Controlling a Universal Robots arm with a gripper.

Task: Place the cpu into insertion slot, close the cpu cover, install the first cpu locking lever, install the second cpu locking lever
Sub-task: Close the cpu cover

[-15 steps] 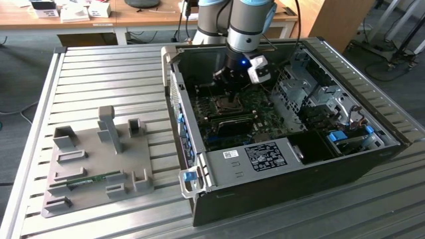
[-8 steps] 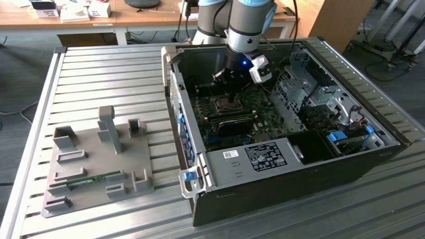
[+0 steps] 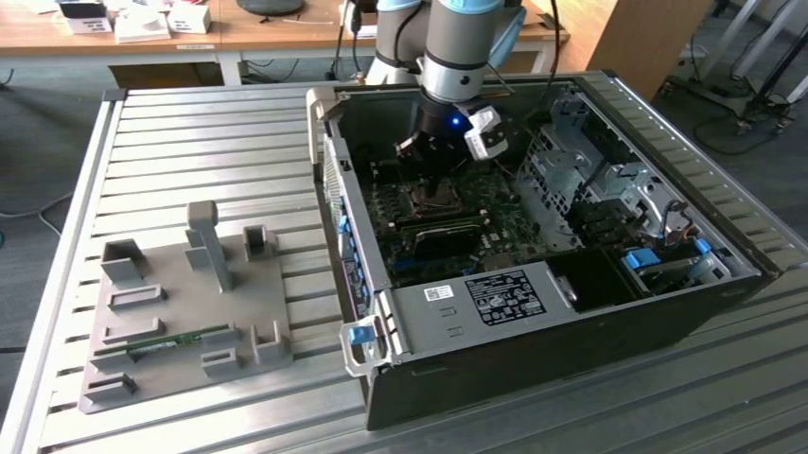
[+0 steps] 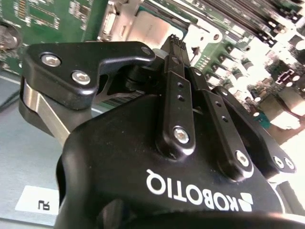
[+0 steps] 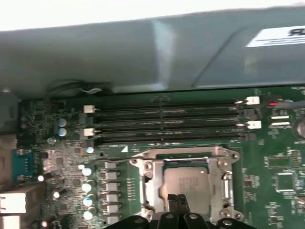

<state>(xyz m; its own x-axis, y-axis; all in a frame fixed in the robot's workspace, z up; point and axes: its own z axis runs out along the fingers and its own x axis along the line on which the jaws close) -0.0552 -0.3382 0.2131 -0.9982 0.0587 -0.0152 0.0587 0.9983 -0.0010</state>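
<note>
The cpu (image 5: 190,183), a silver-grey square chip, sits in the insertion slot (image 5: 143,164) on the green board. The cpu cover (image 5: 151,186) lies flat around it, and the chip's top shows through the cover's window. My gripper (image 5: 177,201) hangs low over the chip's near edge with its black fingertips pressed together and nothing between them. In the second wrist view the gripper (image 4: 174,42) tapers to a point just before the cpu (image 4: 152,28). In the exterior view the gripper (image 3: 442,194) reaches down into the open case. A thin locking lever (image 5: 112,163) runs out from the frame's corner. I cannot tell the second lever apart from the frame.
Long black memory slots (image 5: 167,121) lie just beyond the socket, with the grey case wall (image 5: 143,52) behind them. Capacitors (image 5: 86,186) stand beside the socket. At the exterior view's left, a grey fixture plate (image 3: 189,303) carries a memory stick (image 3: 165,345).
</note>
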